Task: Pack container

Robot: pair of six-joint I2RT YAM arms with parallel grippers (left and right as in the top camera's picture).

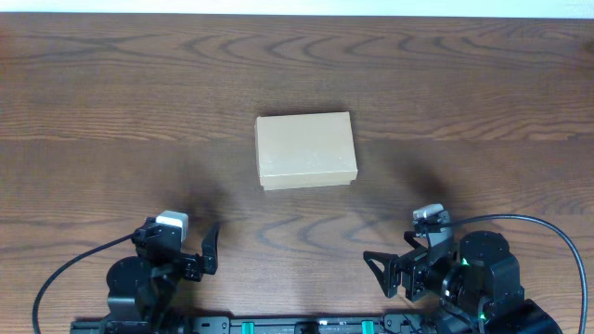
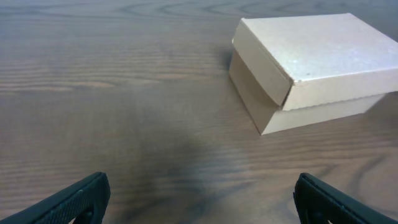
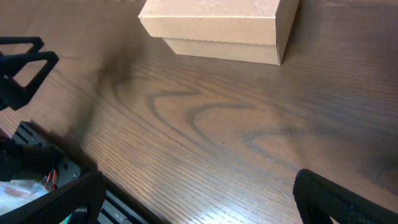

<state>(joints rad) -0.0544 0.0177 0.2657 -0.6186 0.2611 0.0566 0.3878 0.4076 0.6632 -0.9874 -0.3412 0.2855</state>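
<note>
The container (image 1: 305,150) is a small tan cardboard box with its flap lid down, standing on the middle of the wooden table. In the left wrist view it sits at the upper right (image 2: 311,68); in the right wrist view it sits at the top (image 3: 217,28). My left gripper (image 1: 186,246) is open and empty near the front edge, left of and below the box; its fingers frame bare wood (image 2: 199,199). My right gripper (image 1: 404,250) is open and empty near the front edge, right of and below the box (image 3: 199,199). No markers are in view.
The dark wooden table (image 1: 111,111) stretches to all sides of the box. The arms' base rail (image 1: 306,325) runs along the front edge and shows in the right wrist view (image 3: 37,168). The left arm's finger shows at that view's left edge (image 3: 22,68).
</note>
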